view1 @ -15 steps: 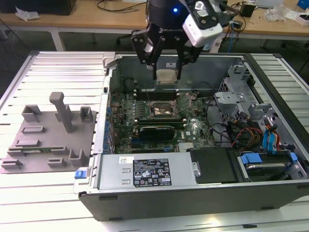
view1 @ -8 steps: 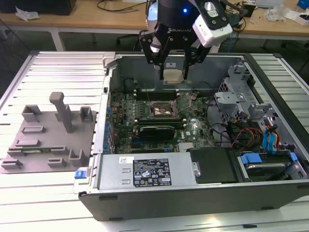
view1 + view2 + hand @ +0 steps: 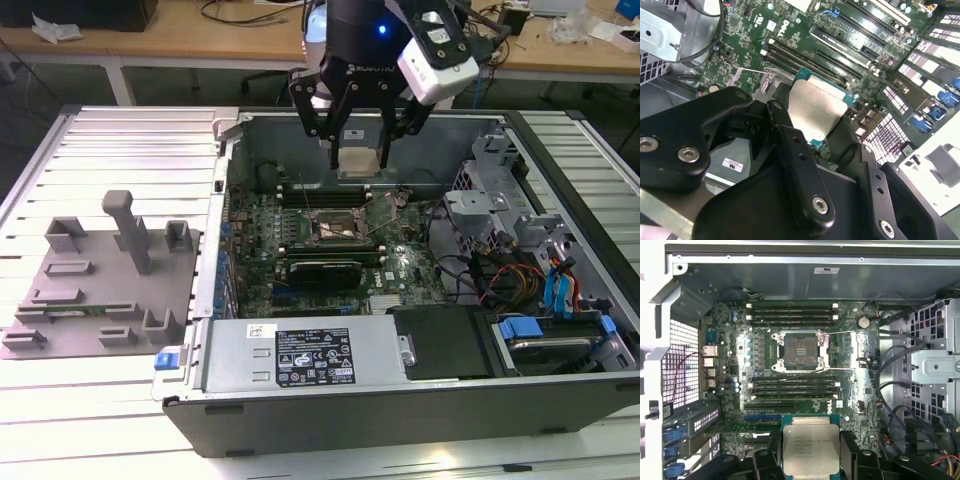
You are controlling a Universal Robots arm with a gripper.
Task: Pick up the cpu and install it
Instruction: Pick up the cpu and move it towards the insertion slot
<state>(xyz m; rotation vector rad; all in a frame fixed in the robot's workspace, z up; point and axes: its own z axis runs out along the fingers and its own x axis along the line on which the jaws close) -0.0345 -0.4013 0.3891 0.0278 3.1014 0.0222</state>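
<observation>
cpu (image 3: 811, 450) pinched by its edges between the pincer (image 3: 360, 157) fingers. It sits flat above the motherboard (image 3: 842, 342), not touching the open socket (image 3: 801, 351).

Silver cpu (image 3: 811, 449) edged teal, black pincer (image 3: 358, 152), green motherboard (image 3: 850, 365), grey moulded tray (image 3: 100, 290)
</observation>
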